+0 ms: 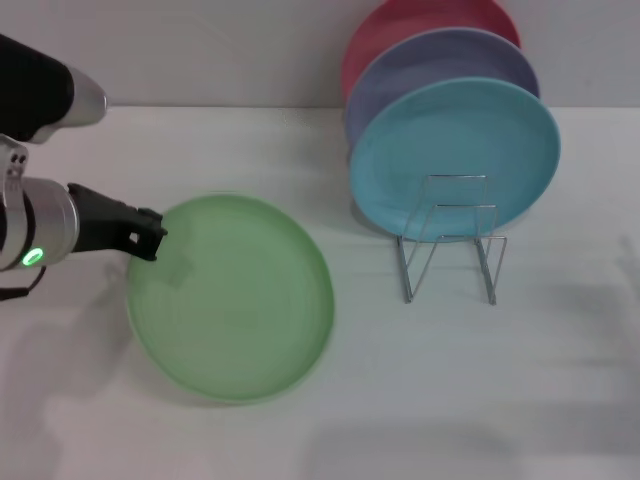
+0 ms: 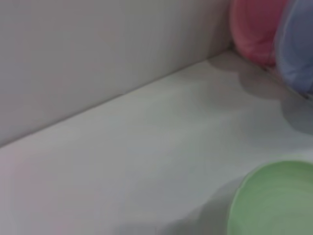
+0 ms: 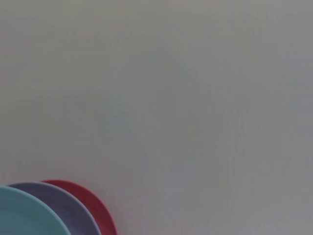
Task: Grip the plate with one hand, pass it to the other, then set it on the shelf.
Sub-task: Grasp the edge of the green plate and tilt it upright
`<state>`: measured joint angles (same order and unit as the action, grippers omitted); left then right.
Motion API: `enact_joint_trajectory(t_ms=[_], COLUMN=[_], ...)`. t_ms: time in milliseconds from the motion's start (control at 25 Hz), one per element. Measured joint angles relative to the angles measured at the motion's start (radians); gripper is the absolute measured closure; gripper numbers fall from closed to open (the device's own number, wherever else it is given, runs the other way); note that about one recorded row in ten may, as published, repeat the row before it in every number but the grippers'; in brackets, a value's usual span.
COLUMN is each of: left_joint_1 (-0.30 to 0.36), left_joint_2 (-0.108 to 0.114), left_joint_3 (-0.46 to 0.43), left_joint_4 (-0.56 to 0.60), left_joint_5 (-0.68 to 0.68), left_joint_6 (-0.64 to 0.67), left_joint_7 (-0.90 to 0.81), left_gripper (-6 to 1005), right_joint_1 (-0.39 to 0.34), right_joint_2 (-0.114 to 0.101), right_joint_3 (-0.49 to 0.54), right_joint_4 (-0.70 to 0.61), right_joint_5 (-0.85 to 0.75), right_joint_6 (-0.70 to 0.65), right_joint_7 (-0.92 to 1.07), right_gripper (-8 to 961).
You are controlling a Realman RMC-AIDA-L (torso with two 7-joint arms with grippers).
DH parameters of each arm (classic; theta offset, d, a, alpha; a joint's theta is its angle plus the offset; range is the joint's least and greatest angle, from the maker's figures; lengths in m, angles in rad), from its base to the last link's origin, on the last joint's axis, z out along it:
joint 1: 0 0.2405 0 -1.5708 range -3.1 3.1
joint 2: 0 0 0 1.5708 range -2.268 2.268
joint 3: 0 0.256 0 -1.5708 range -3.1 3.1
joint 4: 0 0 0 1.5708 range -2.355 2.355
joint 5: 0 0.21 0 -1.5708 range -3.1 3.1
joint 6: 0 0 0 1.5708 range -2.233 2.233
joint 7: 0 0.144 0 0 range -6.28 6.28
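The light green plate (image 1: pixel 232 297) is at the left of the white table, and a corner of it shows in the left wrist view (image 2: pixel 279 200). My left gripper (image 1: pixel 150 236) reaches in from the left and is shut on the plate's left rim. A wide shadow beside the plate suggests it is raised a little off the table. The silver wire shelf (image 1: pixel 450 245) stands to the right, with its front slots bare. My right gripper is out of view.
A turquoise plate (image 1: pixel 455 160), a lavender plate (image 1: pixel 440 70) and a red plate (image 1: pixel 400 30) stand upright in the back of the rack, against the wall. Their tops show in the right wrist view (image 3: pixel 29 210). The white table (image 1: pixel 480 400) stretches in front.
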<state>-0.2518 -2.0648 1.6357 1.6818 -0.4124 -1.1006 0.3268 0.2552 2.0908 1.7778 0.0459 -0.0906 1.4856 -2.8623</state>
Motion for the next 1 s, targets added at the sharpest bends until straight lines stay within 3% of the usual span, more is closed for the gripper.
enact_joint_trajectory(t_ms=[520, 1000], left_joint_1=[-0.048, -0.088], left_joint_2=[-0.002, 0.001], left_joint_3=[0.003, -0.016], left_joint_4=[-0.168, -0.225], left_joint_5=[-0.01, -0.051], left_joint_6=[0.025, 0.007], left_joint_7=[-0.006, -0.009], left_gripper=[990, 992], right_joint_1=[0.004, 0.003], right_joint_2=[-0.002, -0.002], right_joint_3=[0.0, 0.0], right_joint_4=[-0.001, -0.002], right_joint_5=[-0.001, -0.002], right_joint_6=[-0.002, -0.005], right_joint_7=[0.0, 0.0], right_gripper=[128, 128])
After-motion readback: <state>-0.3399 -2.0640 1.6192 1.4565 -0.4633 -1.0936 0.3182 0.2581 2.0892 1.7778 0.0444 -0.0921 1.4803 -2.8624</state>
